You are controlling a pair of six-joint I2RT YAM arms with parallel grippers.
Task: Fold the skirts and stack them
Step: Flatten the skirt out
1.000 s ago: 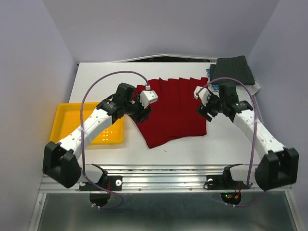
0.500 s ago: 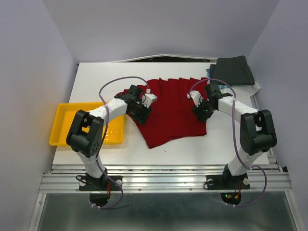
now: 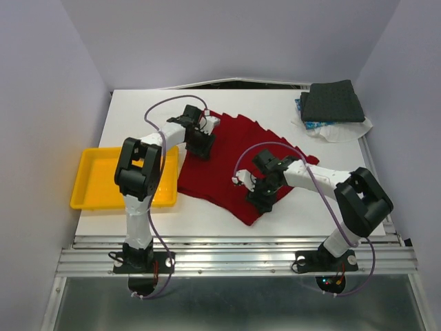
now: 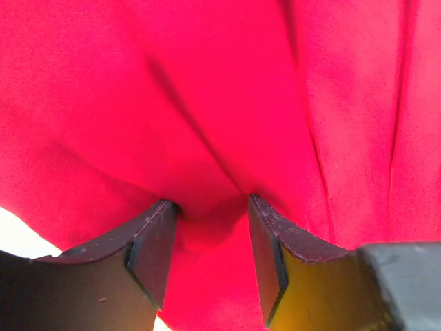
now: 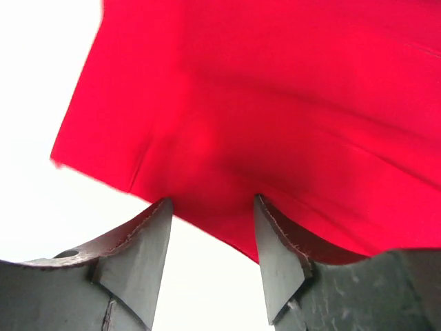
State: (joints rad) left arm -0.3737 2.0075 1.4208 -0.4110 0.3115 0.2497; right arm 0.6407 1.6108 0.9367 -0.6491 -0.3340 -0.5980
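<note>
We see the deep red pleated cloth skirt (image 3: 227, 169) lying spread on the white table (image 3: 138, 110), between the yellow plastic tray (image 3: 86, 201) and the folded dark grey dotted skirt (image 3: 333, 101), which is at the far right corner. The left gripper (image 4: 210, 207) is open over the red skirt's left part. The right gripper (image 5: 212, 203) is open at its near edge.

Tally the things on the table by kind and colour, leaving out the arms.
red skirt: 1
dark grey skirt: 1
blue floral skirt, mostly hidden under the grey one: 1
yellow tray: 1
Total: 4
</note>
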